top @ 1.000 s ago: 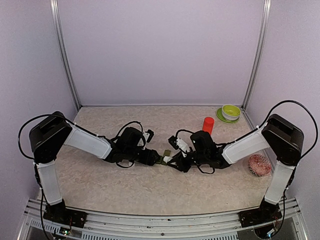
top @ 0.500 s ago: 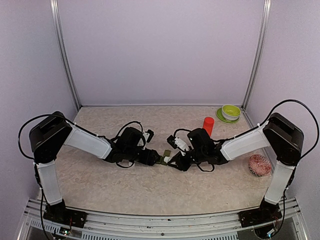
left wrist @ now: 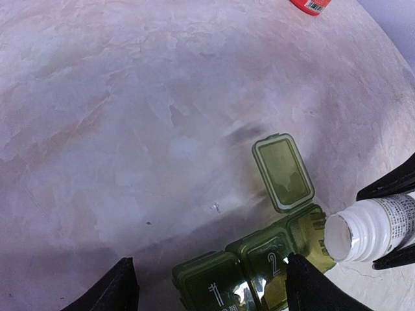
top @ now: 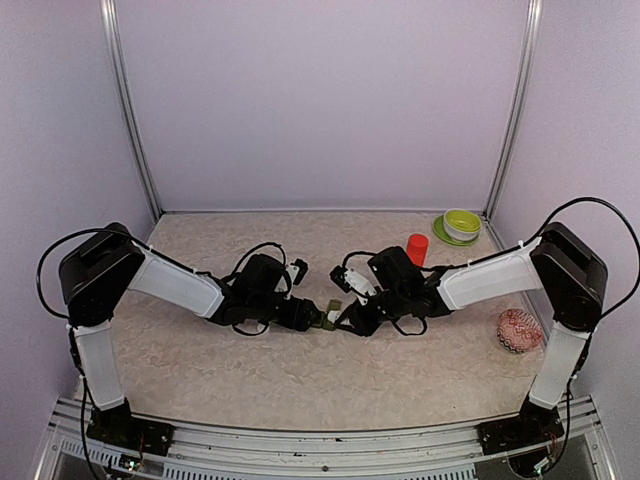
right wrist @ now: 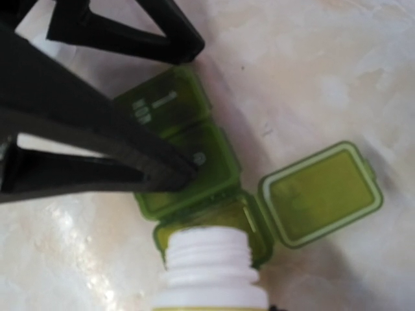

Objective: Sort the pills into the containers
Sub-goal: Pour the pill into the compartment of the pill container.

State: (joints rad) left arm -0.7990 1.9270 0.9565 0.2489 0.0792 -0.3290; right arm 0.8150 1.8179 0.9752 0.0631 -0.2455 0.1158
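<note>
Status: strip of three dark-green square lidded plastic containers (left wrist: pixel 259 267) lies on the marbled table (left wrist: pixel 130 129), between the fingers of the left pincer (left wrist: pixel 209 258). Those fingers stand wide astride it; whether they clamp it, cannot tell. Boxes marked 1 and 2 are lidded. The third box's lid (left wrist: pixel 283 173) is flipped open, pointing away from that pincer. Right pincer (left wrist: pixel 373 228) is clamped on a small white bottle with white threaded neck (right wrist: pixel 211 265), cap off, mouth tipped at the open box. No pill visible anywhere. Judgement: first pour not yet landed; nearly all sorting remains, two boxes unopened.
</note>
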